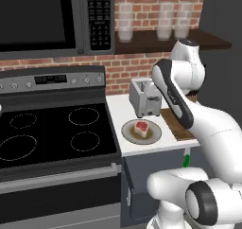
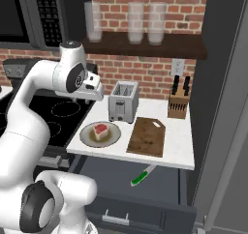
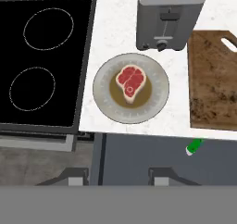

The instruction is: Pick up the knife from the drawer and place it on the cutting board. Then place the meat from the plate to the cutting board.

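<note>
The big black stove top (image 1: 52, 128) with its ring marks fills the left of the left base view, with a dark microwave (image 1: 47, 17) above it at the upper left. Next to the stove is the white worktop (image 2: 174, 141), in the middle of the right base view. Under it, the wide dark grey-blue drawer (image 2: 160, 199) is pulled out at the bottom of that view. The flat brown wooden cutting board (image 2: 147, 136) lies on the worktop with nothing on it. To its left is the round plate with a grey rim and tan middle (image 3: 157, 86), and the small red-pink meat with a pale edge (image 3: 130, 82) sits in the middle of the plate. A silver toaster (image 2: 123, 101) stands just behind the plate. A slanted wooden knife block (image 2: 178, 102) stands near the brick wall behind the board. The small knife with a bright green handle (image 2: 143, 175) lies inside the open drawer, below the front edge of the board. The robot's two dark fingers (image 3: 115, 177) show at the bottom of the hand view, a little apart and holding nothing, high above the plate.
</note>
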